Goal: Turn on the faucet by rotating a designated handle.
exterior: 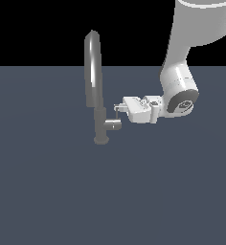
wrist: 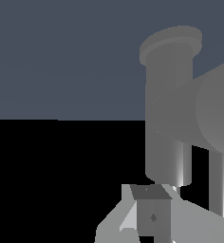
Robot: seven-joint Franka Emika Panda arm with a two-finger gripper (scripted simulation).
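The faucet (exterior: 100,117) stands upright left of centre in the exterior view, its arched spout (exterior: 93,62) rising high above its small round base (exterior: 101,140). The handle (exterior: 113,125) is a short stub sticking out toward the exterior view's right, with a thin lever rod (exterior: 117,115) rising from it. My gripper (exterior: 118,107) reaches in level from the right, its tips at the top of the rod; the jaws look shut with nothing between them. In the wrist view the faucet body (wrist: 168,118), the stub (wrist: 213,114) and the rod (wrist: 218,185) fill only the right part of the frame beyond my gripper (wrist: 149,201).
The faucet stands on a flat dark blue-grey floor (exterior: 48,191). My white arm (exterior: 179,91) comes down from the exterior view's upper right. Black background lies beyond the floor's far edge.
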